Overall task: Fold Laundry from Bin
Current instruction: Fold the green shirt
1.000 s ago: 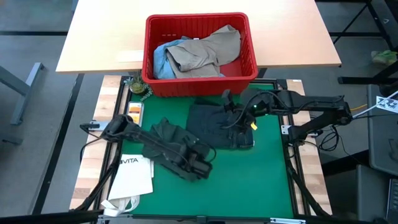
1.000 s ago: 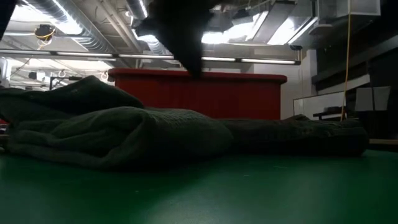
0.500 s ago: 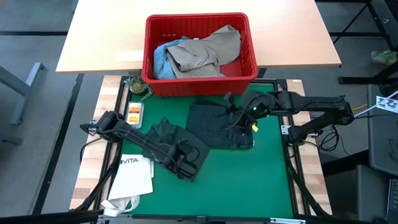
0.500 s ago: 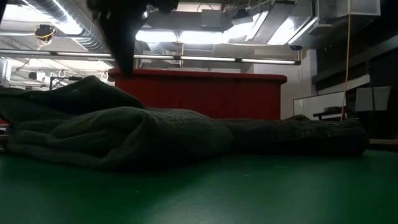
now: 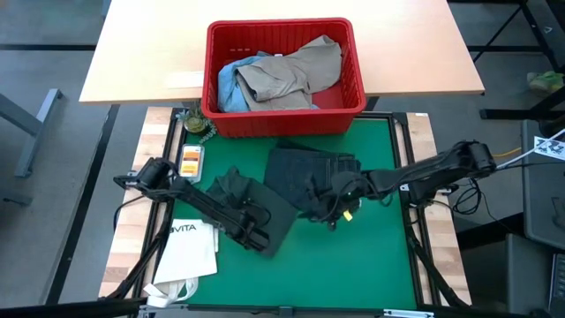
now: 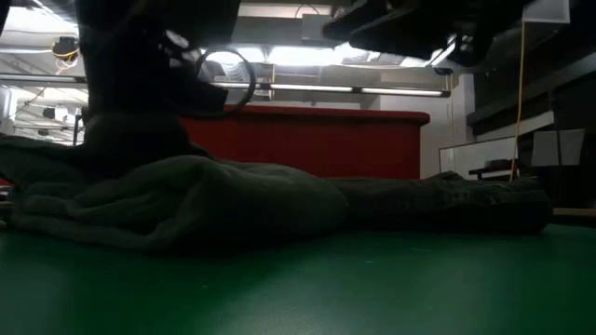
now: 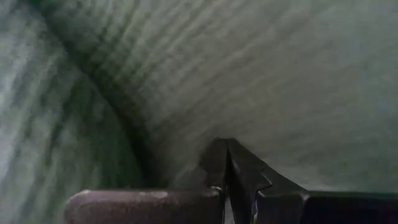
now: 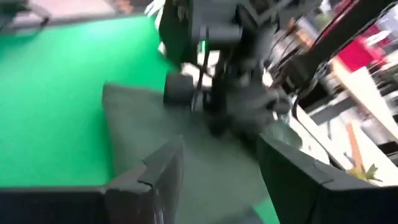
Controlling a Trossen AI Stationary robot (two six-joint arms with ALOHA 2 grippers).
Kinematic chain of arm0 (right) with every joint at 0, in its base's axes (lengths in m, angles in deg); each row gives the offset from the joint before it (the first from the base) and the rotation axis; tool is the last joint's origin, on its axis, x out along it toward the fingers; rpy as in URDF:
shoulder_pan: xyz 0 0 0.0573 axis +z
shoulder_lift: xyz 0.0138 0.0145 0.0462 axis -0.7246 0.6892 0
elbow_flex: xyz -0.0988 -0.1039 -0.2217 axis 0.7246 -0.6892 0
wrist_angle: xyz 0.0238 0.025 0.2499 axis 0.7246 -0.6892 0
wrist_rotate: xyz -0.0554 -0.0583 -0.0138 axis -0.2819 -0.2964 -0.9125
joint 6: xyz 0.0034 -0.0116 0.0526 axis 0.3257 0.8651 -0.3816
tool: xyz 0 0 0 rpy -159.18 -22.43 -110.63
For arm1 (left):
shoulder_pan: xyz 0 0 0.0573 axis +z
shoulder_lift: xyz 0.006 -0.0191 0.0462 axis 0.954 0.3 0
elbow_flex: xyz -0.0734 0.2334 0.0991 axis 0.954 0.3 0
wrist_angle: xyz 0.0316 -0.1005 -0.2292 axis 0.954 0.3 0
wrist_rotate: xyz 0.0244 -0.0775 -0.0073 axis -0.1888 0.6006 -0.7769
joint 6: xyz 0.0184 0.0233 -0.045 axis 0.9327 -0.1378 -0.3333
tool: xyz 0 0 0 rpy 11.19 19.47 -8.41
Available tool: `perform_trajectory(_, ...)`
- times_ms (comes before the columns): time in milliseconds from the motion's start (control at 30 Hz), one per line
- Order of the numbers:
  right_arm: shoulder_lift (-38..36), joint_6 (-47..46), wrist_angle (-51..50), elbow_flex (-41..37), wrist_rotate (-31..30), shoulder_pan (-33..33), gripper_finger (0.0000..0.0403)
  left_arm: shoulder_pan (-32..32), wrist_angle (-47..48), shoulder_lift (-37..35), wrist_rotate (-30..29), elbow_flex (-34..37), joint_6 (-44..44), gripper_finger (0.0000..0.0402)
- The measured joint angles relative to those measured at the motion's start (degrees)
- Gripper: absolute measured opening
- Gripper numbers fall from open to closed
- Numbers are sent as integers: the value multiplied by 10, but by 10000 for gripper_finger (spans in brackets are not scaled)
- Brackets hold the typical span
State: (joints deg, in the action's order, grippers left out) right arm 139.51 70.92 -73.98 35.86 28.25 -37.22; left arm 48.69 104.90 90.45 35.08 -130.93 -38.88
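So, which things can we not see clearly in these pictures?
- Left gripper, high view: its fingertips sink into the green shirt; the wrist view shows only cloth.
- Bin, low view: the laundry hides its lower wall.
- Right wrist view: blurred, so the left arm ahead is vague.
- Jeans: mostly under the khaki garment.

Light wooden table (image 5: 141, 53), grey floor (image 5: 44, 44), ceiling ducts (image 6: 102, 28)

In the high view the left arm slants from the left edge down toward the lower centre, its left claw (image 5: 256, 237) pinched shut, fingers (image 7: 225, 163) meeting at a point. The right arm stretches in from the right edge to mid-frame, its right claw (image 5: 334, 212) spread apart, low and near centre.
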Motion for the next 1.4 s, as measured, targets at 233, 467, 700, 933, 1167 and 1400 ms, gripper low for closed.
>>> perform_trajectory(233, 137, -77, 192, -25, -1, 2, 202, 11, 14, -1, -4, 10, 25, 0)
perform_trajectory(467, 263, -87, 207, 38, 15, 2, 202, 8, -3, -1, -5, 5, 26, 0)
perform_trajectory(700, 307, -97, 115, 66, 22, 2, 202, 5, -13, -2, 0, -2, 16, 0)
perform_trajectory(933, 307, -99, 9, 70, 51, 1, 202, 5, -13, -2, 0, -30, 13, 0)
perform_trajectory(1167, 309, -134, -25, 68, 209, 0, 202, 7, -12, -2, 27, -49, -7, 0)
perform_trajectory(1400, 309, -134, -92, 68, 289, 0, 202, 5, -12, -2, 36, -56, -7, 0)
